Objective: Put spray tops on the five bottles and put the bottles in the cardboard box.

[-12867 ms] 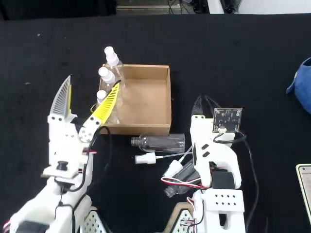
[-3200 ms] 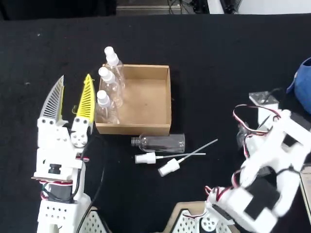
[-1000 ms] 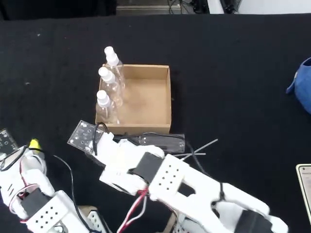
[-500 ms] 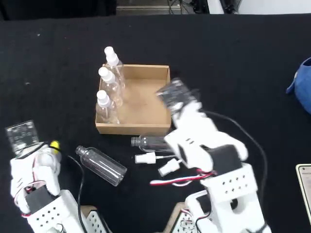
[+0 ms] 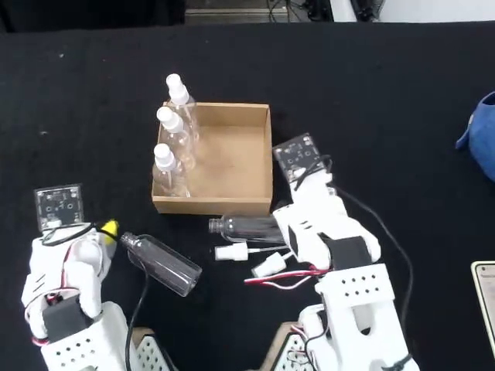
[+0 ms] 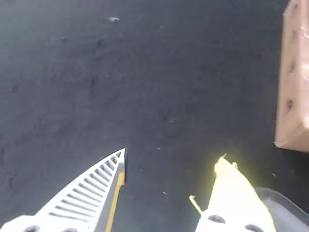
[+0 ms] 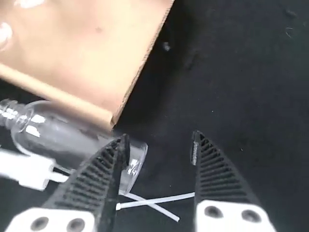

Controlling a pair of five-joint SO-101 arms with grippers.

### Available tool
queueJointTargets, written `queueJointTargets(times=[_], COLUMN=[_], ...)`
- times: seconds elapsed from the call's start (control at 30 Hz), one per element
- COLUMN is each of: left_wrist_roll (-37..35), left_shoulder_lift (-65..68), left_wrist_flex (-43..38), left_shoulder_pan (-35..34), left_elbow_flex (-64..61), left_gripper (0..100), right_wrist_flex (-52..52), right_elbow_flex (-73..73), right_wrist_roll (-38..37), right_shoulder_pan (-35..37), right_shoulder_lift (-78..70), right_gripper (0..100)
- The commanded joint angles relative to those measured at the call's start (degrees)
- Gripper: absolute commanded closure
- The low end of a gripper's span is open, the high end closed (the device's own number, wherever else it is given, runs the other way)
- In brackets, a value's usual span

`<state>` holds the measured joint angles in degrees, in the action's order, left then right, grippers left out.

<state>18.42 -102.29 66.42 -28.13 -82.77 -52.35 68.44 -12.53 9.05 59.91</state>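
Observation:
The cardboard box [image 5: 232, 158] holds three capped bottles [image 5: 170, 127] along its left wall. An uncapped clear bottle [image 5: 249, 228] lies just in front of the box, and it also lies beside the box [image 7: 82, 53] as the bottle [image 7: 58, 133] in the right wrist view. My right gripper [image 7: 159, 142] is open at that bottle's base end, one finger over it. A second uncapped bottle [image 5: 161, 263] lies at front left, next to my left arm's yellow finger [image 5: 108, 228]. My left gripper [image 6: 171, 164] is open over bare cloth. Two spray tops [image 5: 232, 252] [image 5: 269, 267] lie between the arms.
Black cloth covers the table [image 5: 371, 93]. A blue object [image 5: 481, 143] sits at the right edge, and a card [image 5: 484, 290] lies at the front right. The box corner [image 6: 292, 82] is off to one side of my left gripper.
The right arm reached across to the left, left the second uncapped bottle on the cloth there, then swung back beside the box. The left arm moved well down and across towards that bottle.

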Motion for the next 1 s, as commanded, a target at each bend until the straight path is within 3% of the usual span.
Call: queueJointTargets(times=[0.0,0.27,0.43,0.73,0.97], left_wrist_roll=[0.53,-0.62,-11.25,-24.26,-25.05], left_shoulder_lift=[5.80,27.43,36.31,38.33,38.33], left_wrist_flex=[0.62,0.62,0.26,0.53,0.09], left_shoulder_pan=[3.30,9.36,15.43,25.45,32.31], left_elbow_flex=[5.93,15.52,16.40,15.60,11.38], left_gripper=[83,83,82,82,82], right_wrist_flex=[3.34,3.34,3.34,5.89,5.98], right_elbow_flex=[0.22,0.40,0.48,2.51,2.51], right_wrist_roll=[2.29,2.20,2.20,2.11,2.11], right_shoulder_pan=[-1.41,-1.41,-1.41,-1.41,-1.41], right_shoulder_lift=[1.45,1.19,1.19,1.54,1.54], right_gripper=[82.1,82.1,82.1,82.1,82.1])
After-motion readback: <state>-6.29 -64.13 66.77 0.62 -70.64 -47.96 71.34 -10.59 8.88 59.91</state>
